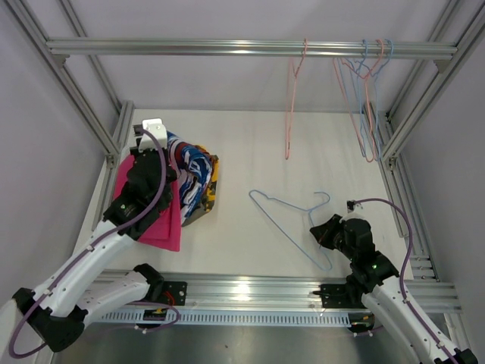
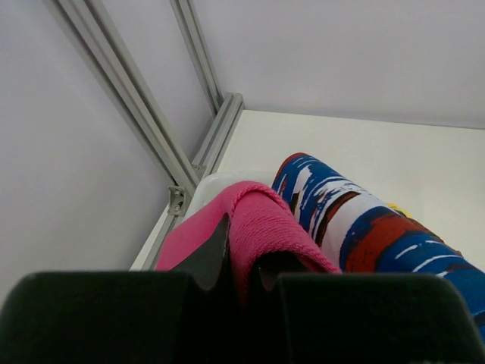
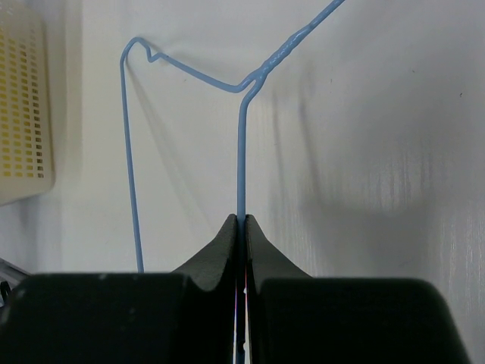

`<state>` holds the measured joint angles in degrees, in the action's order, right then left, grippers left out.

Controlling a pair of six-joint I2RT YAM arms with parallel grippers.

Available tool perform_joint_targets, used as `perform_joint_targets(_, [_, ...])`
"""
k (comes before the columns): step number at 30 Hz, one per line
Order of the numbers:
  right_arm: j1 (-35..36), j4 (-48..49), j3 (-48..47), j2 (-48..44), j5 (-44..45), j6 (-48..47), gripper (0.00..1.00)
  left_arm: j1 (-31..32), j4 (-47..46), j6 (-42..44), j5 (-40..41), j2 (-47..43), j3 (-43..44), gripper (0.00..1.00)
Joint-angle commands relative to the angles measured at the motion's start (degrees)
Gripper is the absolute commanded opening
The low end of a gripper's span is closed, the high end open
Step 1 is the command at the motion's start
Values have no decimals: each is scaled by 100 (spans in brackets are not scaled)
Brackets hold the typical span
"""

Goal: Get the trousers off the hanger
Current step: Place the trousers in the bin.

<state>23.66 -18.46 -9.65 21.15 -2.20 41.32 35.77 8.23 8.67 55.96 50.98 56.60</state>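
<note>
Left fingers (image 2: 223,254) pinch the pink trousers (image 2: 258,220) on the pile (image 1: 193,178) at the worktop's (image 1: 250,144) left edge. Right fingers (image 3: 235,243) pinch the bare blue hanger (image 3: 242,167). Withdrawing unreleased could drag the pile apart, and the thin wire could twist free.

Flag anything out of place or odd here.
One blue hanger is off the rail, bare, pinched in the right gripper; the other hangers hang from it. The trousers sit in a rumpled heap far left, the left gripper shut on the magenta pair.
</note>
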Motion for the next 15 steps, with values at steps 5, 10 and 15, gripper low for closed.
perform_joint_targets(5, [42,246,7,39,-114,-98,0,-263,-164,-970,-648,561,264,1])
perform_joint_targets(10, [42,237,7,39,-114,-89,0,-263,47,-1726,-701,1010,176,1])
perform_joint_targets(15, [42,229,7,12,-132,-107,0,-263,12,-2729,-754,1606,-412,1])
